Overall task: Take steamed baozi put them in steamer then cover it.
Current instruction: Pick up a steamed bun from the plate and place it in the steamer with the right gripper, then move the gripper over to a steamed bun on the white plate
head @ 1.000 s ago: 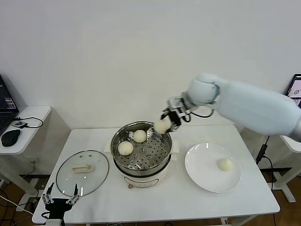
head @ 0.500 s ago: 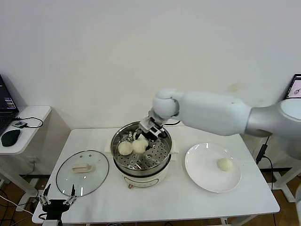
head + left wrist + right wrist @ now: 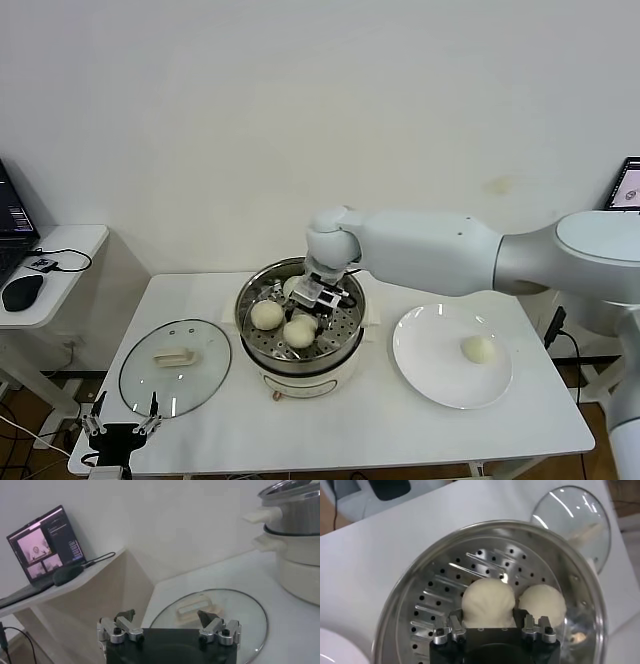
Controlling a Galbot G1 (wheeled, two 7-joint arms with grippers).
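The steamer (image 3: 246, 302) stands mid-table with three baozi on its perforated tray (image 3: 440, 585). My right gripper (image 3: 318, 298) reaches down into the pot, its fingers opening at both sides of one baozi (image 3: 487, 602) that rests on the tray. A second baozi (image 3: 542, 604) lies right beside it, and a third (image 3: 292, 286) is partly hidden behind the gripper. One more baozi (image 3: 479, 349) sits on the white plate (image 3: 430, 375). The glass cover (image 3: 175, 365) lies flat to the steamer's left. My left gripper (image 3: 167, 617) hangs open at the table's front left corner, just short of the cover (image 3: 210, 612).
A side desk (image 3: 55, 250) with a laptop and mouse stands left of the table. The wall runs close behind the steamer. The right arm spans the air above the plate's far side.
The right gripper carried a baozi from above the steamer's far rim down into the pot and set it on the tray beside the others. The left arm stayed put.
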